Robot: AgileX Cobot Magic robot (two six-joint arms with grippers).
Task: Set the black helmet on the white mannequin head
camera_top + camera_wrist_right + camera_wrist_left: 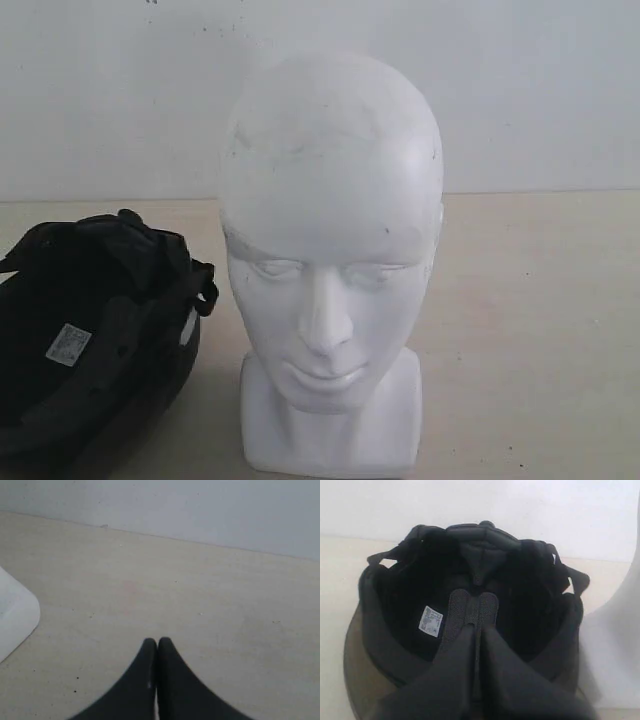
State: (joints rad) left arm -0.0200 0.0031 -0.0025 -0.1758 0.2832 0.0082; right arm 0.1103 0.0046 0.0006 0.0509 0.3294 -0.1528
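Note:
The black helmet (100, 340) lies upside down on the table at the left, its padded inside and small white label (68, 343) facing up. The white mannequin head (330, 250) stands upright just to its right, face toward the camera. Neither gripper shows in the exterior view. In the left wrist view my left gripper (477, 629) is shut, its tips over the helmet (520, 605) opening near the centre pad, with nothing seen between them. The brownish visor (355, 670) shows at the shell's edge. My right gripper (157, 642) is shut over bare table, beside the mannequin's base (15, 615).
A pale wooden table (540, 320) carries both things, and a white wall (540, 90) rises behind it. The mannequin's side (615, 645) stands close to the helmet in the left wrist view. Loose straps (205, 290) hang at the helmet's rim toward the head.

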